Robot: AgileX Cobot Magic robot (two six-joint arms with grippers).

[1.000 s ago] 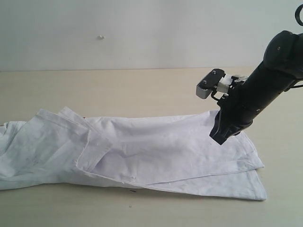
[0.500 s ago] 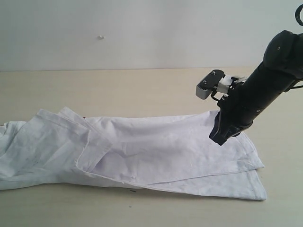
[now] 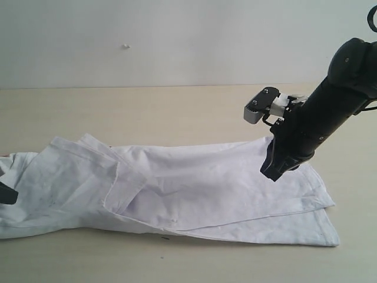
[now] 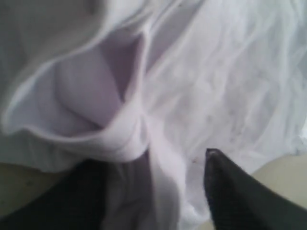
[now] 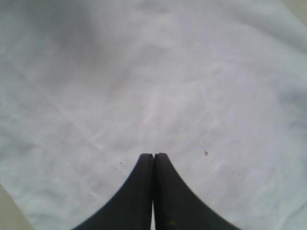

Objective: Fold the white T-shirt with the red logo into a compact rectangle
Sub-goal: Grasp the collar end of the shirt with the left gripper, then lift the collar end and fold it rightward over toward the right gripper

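Nearest us, the thin, wrinkled white cotton T-shirt (image 3: 194,183) lies across the pale wooden table (image 3: 177,112) as a long band running left to right, with its sides turned in. Its red logo shows in no view. At the near left end, our left gripper (image 4: 151,163) has its dark fingers spread. They straddle a rolled ridge of cloth without closing on it. A little farther, over the right end, the right gripper (image 3: 274,172) has its tips pressed together with nothing between them. We cannot tell whether they touch the top layer. We judge the step in hand is taking the left end to carry it over toward the right. To do it well, we should close on every layer of that ridge and lift low. The right tips should pin the cloth so the band does not slide. Beyond, the table meets a plain pale wall (image 3: 177,41).
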